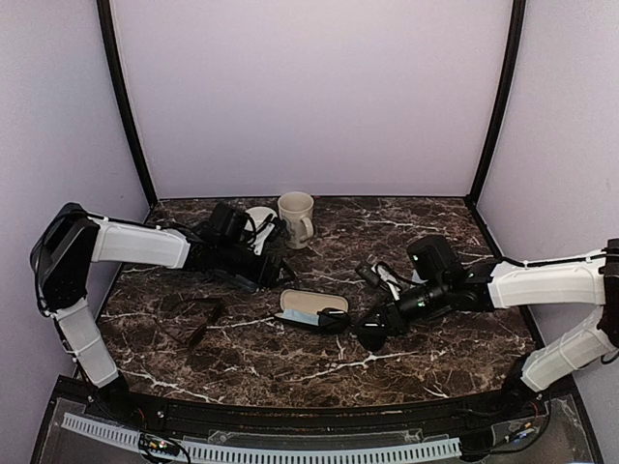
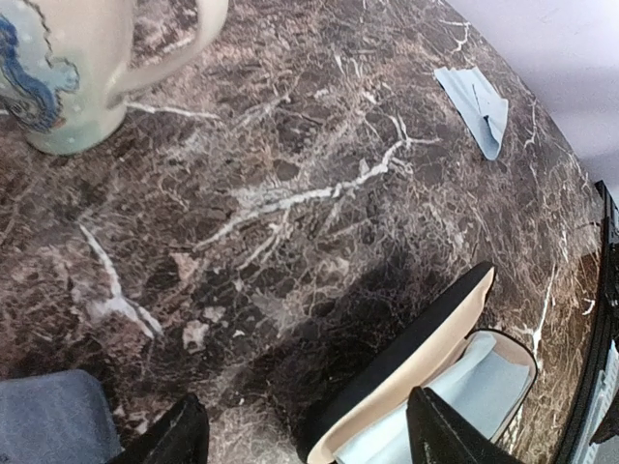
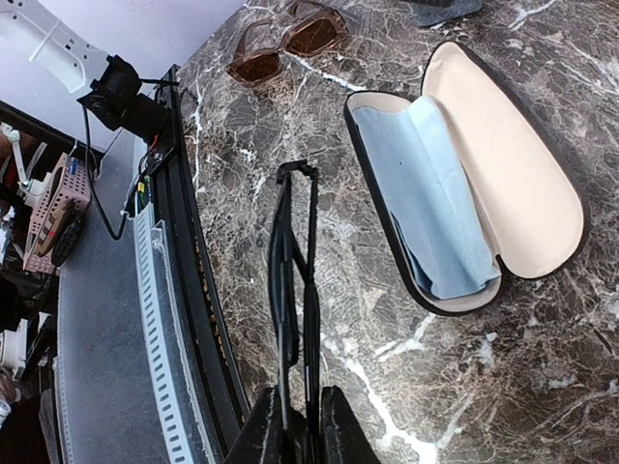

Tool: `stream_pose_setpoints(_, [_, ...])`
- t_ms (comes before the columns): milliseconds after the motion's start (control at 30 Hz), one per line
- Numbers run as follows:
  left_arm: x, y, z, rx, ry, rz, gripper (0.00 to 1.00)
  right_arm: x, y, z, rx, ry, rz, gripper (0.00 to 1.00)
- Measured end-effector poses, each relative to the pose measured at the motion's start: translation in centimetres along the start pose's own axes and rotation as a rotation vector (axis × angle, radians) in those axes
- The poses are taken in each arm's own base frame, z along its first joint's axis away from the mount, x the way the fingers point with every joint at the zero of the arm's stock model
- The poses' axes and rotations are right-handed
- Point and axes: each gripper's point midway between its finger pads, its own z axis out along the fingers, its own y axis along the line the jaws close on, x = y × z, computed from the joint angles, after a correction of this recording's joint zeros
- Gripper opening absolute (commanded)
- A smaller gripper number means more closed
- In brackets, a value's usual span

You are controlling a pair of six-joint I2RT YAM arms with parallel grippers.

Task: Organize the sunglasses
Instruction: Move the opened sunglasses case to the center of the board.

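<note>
My right gripper (image 3: pixel 302 425) is shut on the black thin-framed sunglasses (image 3: pixel 295 290), folded and held just above the marble, at the right end of the open black case (image 3: pixel 513 164). A pale blue cloth (image 3: pixel 426 193) lies in the case. In the top view the right gripper (image 1: pixel 372 329) is at the right end of the case (image 1: pixel 311 307). The brownish sunglasses (image 3: pixel 285 43) lie unfolded on the marble at the left (image 1: pixel 193 314). My left gripper (image 2: pixel 305 440) is open and empty, its fingertips (image 2: pixel 445 435) over the case's lid edge (image 2: pixel 416 358); in the top view it (image 1: pixel 276 275) is just behind the case.
A cream mug (image 1: pixel 296 217) with a blue pattern stands at the back centre, close to the left gripper (image 2: pixel 58 68). A folded blue cloth (image 2: pixel 479 106) lies right of centre. A grey-blue object (image 2: pixel 48 416) sits beside the left fingers. The table's front rail (image 3: pixel 184 319) is near the black sunglasses.
</note>
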Motion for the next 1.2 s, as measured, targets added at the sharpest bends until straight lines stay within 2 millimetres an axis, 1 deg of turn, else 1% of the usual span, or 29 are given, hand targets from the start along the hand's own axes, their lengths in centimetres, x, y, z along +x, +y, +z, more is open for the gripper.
stream_pose_setpoints(100, [1.0,0.2,1.2,0.042,0.044,-0.023,0.73,0.1,0.0,-0.2,0.002,-0.005,0.001,0.13])
stream_pose_setpoints(200, [1.5,-0.3,2.2,0.104,0.077,-0.033,0.72,0.3,0.0,-0.4,0.003,-0.007,0.002,0.13])
stream_pose_setpoints(400, [1.8,-1.6,3.6,0.220,0.117,-0.039,0.60,0.3,-0.1,-0.5,0.005,-0.014,0.004,0.12])
stream_pose_setpoints(533, [2.4,-2.4,3.6,0.272,0.137,-0.043,0.50,0.5,-0.2,-0.4,0.005,-0.012,0.009,0.12])
stream_pose_setpoints(633, [2.6,-3.0,3.4,0.315,0.141,-0.036,0.45,0.6,-0.2,-0.4,0.006,-0.013,0.013,0.12])
stream_pose_setpoints(700, [3.2,-3.3,3.2,0.337,0.149,-0.036,0.42,0.6,-0.2,-0.4,0.006,-0.013,0.016,0.12])
stream_pose_setpoints(800, [4.4,-3.7,2.7,0.360,0.169,-0.043,0.42,0.5,-0.2,-0.4,0.007,-0.014,0.020,0.12])
stream_pose_setpoints(867, [4.8,-4.1,2.3,0.373,0.176,-0.039,0.41,0.5,-0.3,-0.4,0.009,-0.014,0.020,0.12])
stream_pose_setpoints(1000, [5.0,-4.8,2.0,0.387,0.175,-0.017,0.37,0.5,-0.3,-0.4,0.009,-0.014,0.021,0.11])
stream_pose_setpoints(1100, [5.1,-5.4,1.9,0.394,0.176,0.002,0.33,0.6,-0.3,-0.4,0.009,-0.013,0.023,0.11])
stream_pose_setpoints(1200, [5.3,-5.9,2.0,0.394,0.181,0.018,0.31,0.5,-0.3,-0.4,0.009,-0.013,0.024,0.11])
